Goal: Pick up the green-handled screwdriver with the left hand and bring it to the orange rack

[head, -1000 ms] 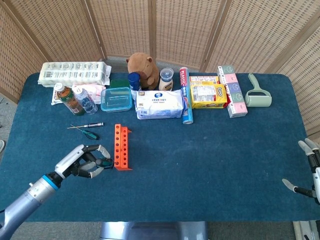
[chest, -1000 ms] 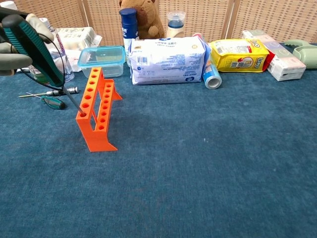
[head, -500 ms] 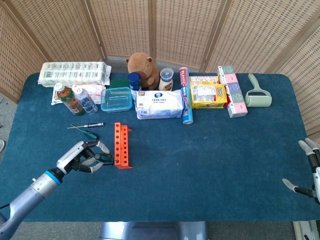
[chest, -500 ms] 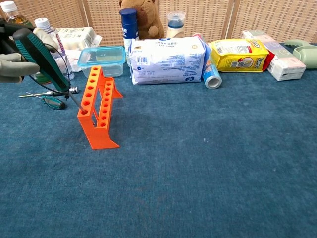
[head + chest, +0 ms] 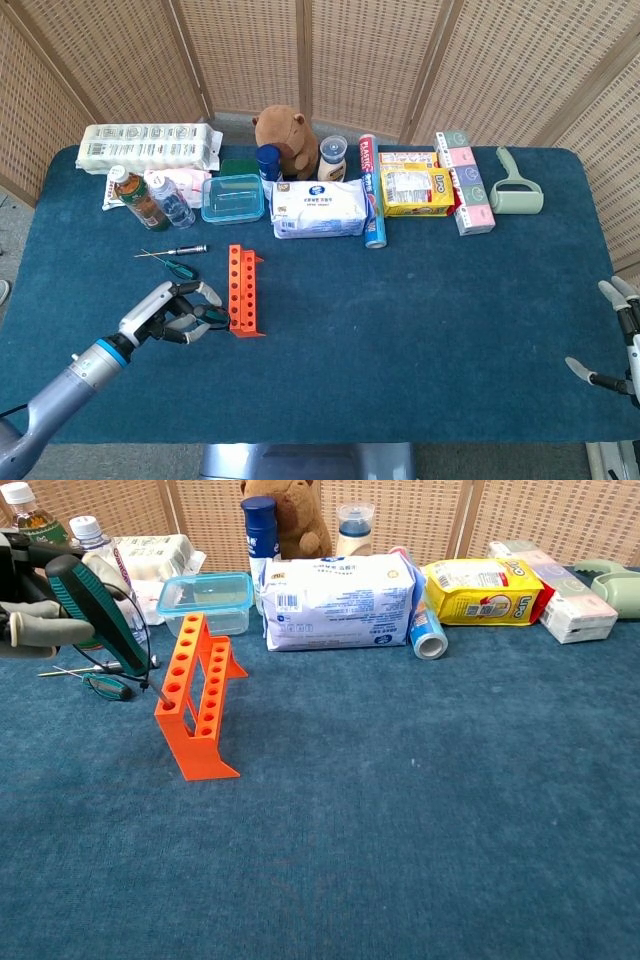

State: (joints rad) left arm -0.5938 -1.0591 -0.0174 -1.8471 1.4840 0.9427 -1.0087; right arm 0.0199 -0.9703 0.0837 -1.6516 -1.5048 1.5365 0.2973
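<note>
Wicker screens back a blue tabletop (image 5: pixel 400 300). From the head view, the left hand (image 5: pixel 170 316) grips the screwdriver (image 5: pixel 212 314) just left of the rack (image 5: pixel 242 292); the right hand (image 5: pixel 612 345), fingers spread and holding nothing, sits at the near right edge.

From the chest view, the screwdriver (image 5: pixel 98 615) tilts, tip at the rack's (image 5: pixel 198 700) left holes; a second screwdriver (image 5: pixel 108 686) lies behind.

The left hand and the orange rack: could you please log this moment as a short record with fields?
held tool: green-handled screwdriver, tilted, tip down toward the rack
holder: left hand, gripping the handle
target: orange rack, upright on the table
tip: at the rack's top left edge; seated or not, cannot tell
nearby: small screwdrivers lying left of the rack
right hand: open, at the table's right edge
</note>
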